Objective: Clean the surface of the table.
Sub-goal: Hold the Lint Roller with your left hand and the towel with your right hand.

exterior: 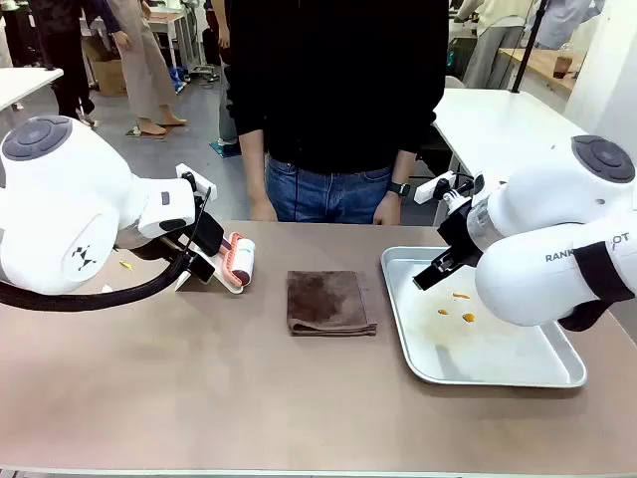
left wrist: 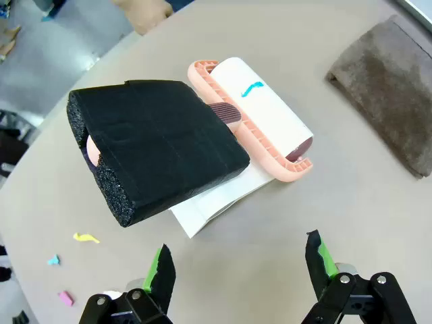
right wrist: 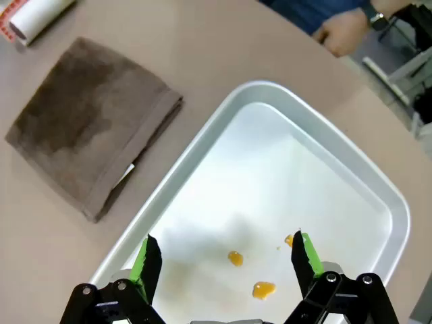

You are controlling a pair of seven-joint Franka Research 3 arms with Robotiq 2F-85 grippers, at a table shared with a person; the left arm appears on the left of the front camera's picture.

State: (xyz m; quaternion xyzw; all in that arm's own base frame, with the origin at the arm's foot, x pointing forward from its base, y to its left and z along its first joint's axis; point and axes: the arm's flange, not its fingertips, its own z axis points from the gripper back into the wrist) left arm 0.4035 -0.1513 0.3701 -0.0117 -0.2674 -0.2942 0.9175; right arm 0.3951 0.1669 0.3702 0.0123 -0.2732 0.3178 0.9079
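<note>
left hand (left wrist: 239, 255) wide, empty, aimed at lint roller (left wrist: 260, 115), likely to grasp it | right hand (right wrist: 226, 248) wide, empty, above tray (exterior: 401, 309) | counter (exterior: 199, 398) spans foreground, coloured scraps (left wrist: 86, 237) near its left edge, cloth (exterior: 328, 302) mid-counter

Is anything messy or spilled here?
Yes. Three small orange blobs sit spilled in the silver tray. Little yellow, blue and pink scraps also litter the table near the lint roller. The brown cloth lies folded and neat.
</note>
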